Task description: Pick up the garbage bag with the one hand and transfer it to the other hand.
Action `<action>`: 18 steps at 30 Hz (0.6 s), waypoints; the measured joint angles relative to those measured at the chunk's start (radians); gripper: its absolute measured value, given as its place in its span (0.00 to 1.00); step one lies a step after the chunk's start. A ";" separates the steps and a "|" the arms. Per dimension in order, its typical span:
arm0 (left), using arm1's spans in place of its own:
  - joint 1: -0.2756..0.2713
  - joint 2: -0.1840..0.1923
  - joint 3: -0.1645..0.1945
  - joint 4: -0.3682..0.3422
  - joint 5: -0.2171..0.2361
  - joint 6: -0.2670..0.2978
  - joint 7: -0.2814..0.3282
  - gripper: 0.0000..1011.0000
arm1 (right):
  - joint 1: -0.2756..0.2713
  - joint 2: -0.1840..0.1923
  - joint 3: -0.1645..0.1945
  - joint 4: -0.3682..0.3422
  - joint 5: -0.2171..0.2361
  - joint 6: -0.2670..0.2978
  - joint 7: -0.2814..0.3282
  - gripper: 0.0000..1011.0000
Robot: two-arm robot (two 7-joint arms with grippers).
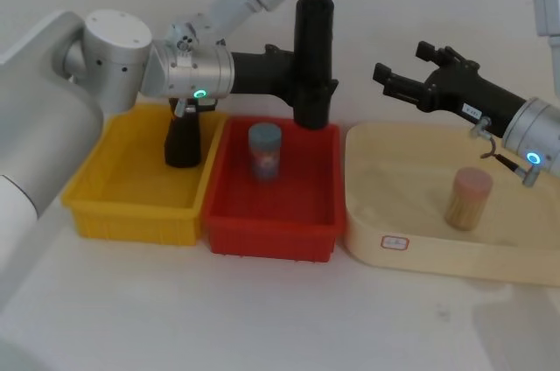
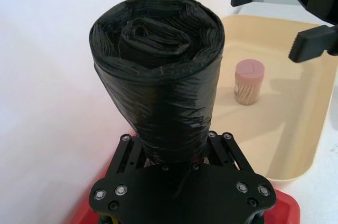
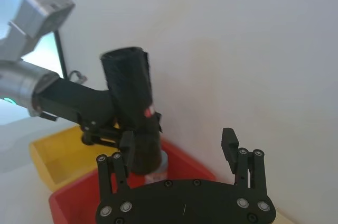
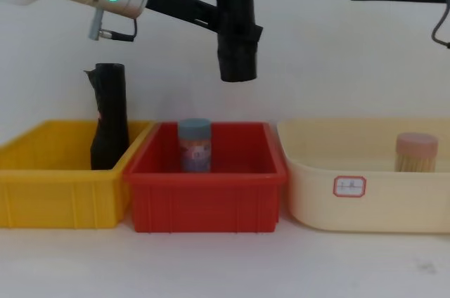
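Note:
The garbage bag point(image 1: 313, 47), a smooth black roll, hangs upright in the air above the back of the red bin point(image 1: 271, 240). My left gripper point(image 1: 304, 82), on the arm with the green ring light, is shut on the roll's lower half. The left wrist view looks down the garbage bag point(image 2: 158, 92) from its rolled top end. My right gripper point(image 1: 401, 65) is open and level with the bag, a short way to its right, above the cream tub point(image 1: 437, 253). In the right wrist view, open black fingers point(image 3: 232, 147) point toward the garbage bag point(image 3: 132, 102).
A yellow bin point(image 1: 131, 222) on the left holds another black roll point(image 1: 182, 139). A blue-capped can point(image 1: 264, 150) stands in the red bin. A pink-capped toothpick jar point(image 1: 468, 199) stands in the cream tub. A white wall rises close behind.

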 joint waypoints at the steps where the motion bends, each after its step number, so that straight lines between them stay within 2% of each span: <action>1: -0.002 -0.002 0.003 0.004 0.001 -0.001 -0.001 0.43 | 0.001 0.000 -0.001 0.002 0.001 -0.002 0.002 0.99; 9: -0.015 -0.024 0.029 0.035 0.005 -0.008 -0.008 0.43 | 0.016 -0.001 -0.007 0.024 0.021 -0.029 0.041 0.99; 18: -0.019 -0.037 0.044 0.044 0.004 -0.014 -0.009 0.43 | 0.036 -0.007 -0.016 0.058 0.039 -0.046 0.072 0.99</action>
